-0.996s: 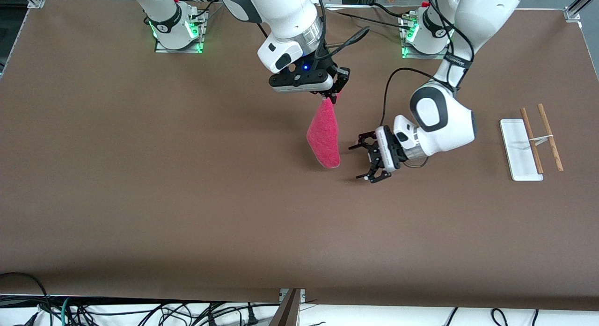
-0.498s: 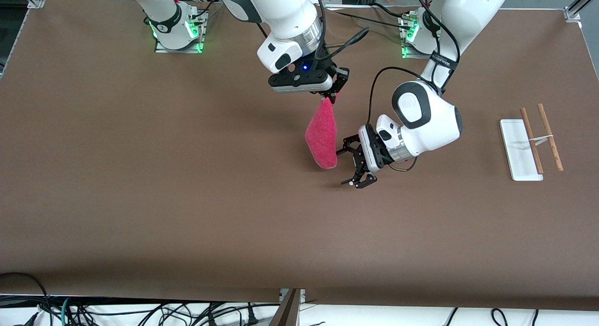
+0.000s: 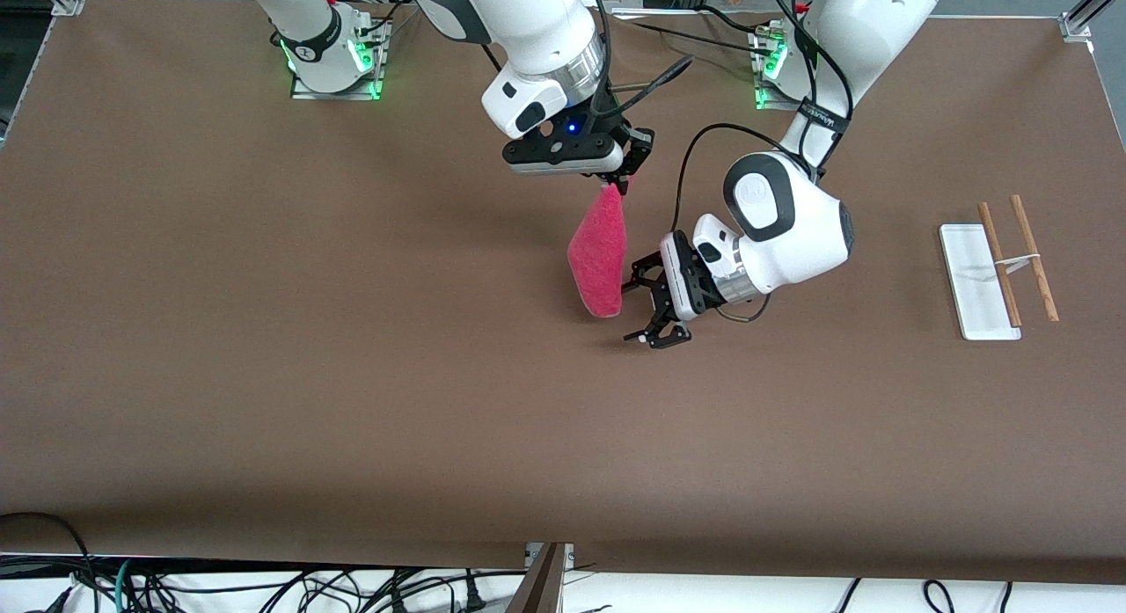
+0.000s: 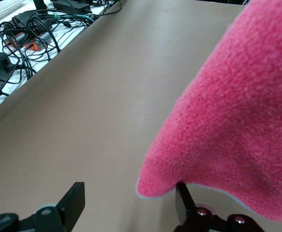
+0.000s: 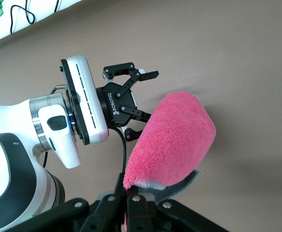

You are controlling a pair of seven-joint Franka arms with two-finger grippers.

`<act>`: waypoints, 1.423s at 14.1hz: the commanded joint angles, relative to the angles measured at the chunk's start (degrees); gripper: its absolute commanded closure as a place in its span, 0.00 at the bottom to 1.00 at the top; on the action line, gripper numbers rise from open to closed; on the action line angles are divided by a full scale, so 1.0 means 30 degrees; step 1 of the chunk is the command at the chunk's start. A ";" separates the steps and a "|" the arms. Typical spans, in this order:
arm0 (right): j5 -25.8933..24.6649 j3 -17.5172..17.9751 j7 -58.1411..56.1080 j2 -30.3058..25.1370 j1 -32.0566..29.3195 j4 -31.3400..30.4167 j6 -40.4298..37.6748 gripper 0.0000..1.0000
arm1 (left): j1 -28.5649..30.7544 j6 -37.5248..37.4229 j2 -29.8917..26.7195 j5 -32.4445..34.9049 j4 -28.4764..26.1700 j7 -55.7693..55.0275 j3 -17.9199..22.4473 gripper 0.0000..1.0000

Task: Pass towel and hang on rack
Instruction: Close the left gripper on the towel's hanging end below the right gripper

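Here, near the upper centre of the front view, the towel (image 3: 598,257) is seen hanging in the air, pinched by its top corner in the right pincer (image 3: 621,175), whose fingers are clamped together on the cloth; in the right wrist view the pink cloth (image 5: 172,140) and its grey trim are seen dangling from those fingers. The left pincer (image 3: 649,302) is held just beside the lower end of the towel, over the middle of the desk (image 3: 264,332), with its jaws spread apart; in the left wrist view one finger (image 4: 184,200) is touched by the towel's lower edge (image 4: 228,140) while the other stands clear. The rack (image 3: 978,283) is seen at the right of the front view, toward the left arm's end of the desk, well apart from the towel, its two brown rods (image 3: 999,263) lying beside each other.
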 commanded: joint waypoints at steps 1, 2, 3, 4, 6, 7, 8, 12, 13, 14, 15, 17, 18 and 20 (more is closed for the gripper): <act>-0.0155 -0.0031 0.0229 -0.0238 0.0057 0.0140 -0.0384 1.00 | -0.0291 0.0234 0.0340 -0.0362 0.0548 0.0491 0.0157 0.86; -0.0155 -0.0031 0.0200 -0.0239 0.0057 0.0111 -0.0384 1.00 | -0.0291 0.0263 0.0341 -0.0333 0.0548 0.0520 0.0157 1.00; -0.0126 -0.0031 0.0171 -0.0210 0.0057 0.0140 -0.0384 1.00 | -0.0262 0.0263 0.0312 -0.0159 0.0548 0.0462 0.0157 1.00; -0.0126 -0.0002 0.0141 -0.0238 0.0057 0.0140 -0.0355 1.00 | -0.0262 0.0263 0.0311 0.0017 0.0577 0.0462 0.0157 1.00; -0.0126 0.0115 0.0199 -0.0209 0.0057 0.0343 -0.0325 1.00 | -0.0262 0.0234 0.0282 0.0543 0.0577 0.0432 0.0157 1.00; -0.0126 0.0116 0.0258 -0.0209 0.0144 0.0693 -0.0325 1.00 | -0.0233 0.0205 0.0224 0.0575 0.0548 0.0403 0.0157 1.00; -0.0126 0.0116 0.0287 -0.0180 0.0174 0.0871 -0.0354 1.00 | -0.0232 0.0176 0.0194 0.0605 0.0548 0.0403 0.0157 1.00; -0.0096 0.0116 0.0258 -0.0180 0.0174 0.0902 -0.0354 1.00 | -0.0174 0.0059 0.0136 0.0576 0.0519 0.0169 0.0157 1.00; -0.0096 0.0116 0.0258 -0.0180 0.0174 0.0902 -0.0354 1.00 | -0.0116 0.0000 0.0019 0.0576 0.0460 0.0140 0.0157 1.00; -0.0096 0.0116 0.0258 -0.0180 0.0174 0.0873 -0.0354 1.00 | -0.0115 -0.0029 0.0018 0.0576 0.0489 0.0198 0.0157 0.87; -0.0067 0.0116 0.0258 -0.0180 0.0174 0.0872 -0.0354 1.00 | -0.0086 -0.0029 0.0018 0.0605 0.0489 0.0343 0.0157 0.01; -0.0067 0.0116 0.0258 -0.0180 0.0174 0.0872 -0.0354 1.00 | -0.0057 -0.0059 -0.0011 0.0576 0.0430 0.0316 0.0157 0.00; -0.0096 0.0116 0.0258 -0.0180 0.0174 0.0872 -0.0354 1.00 | -0.0057 -0.0059 -0.0069 0.0576 0.0430 0.0286 0.0157 0.00; -0.0096 0.0116 0.0258 -0.0151 0.0174 0.0872 -0.0354 1.00 | -0.0086 -0.0059 -0.0302 0.0546 0.0430 0.0315 0.0128 0.00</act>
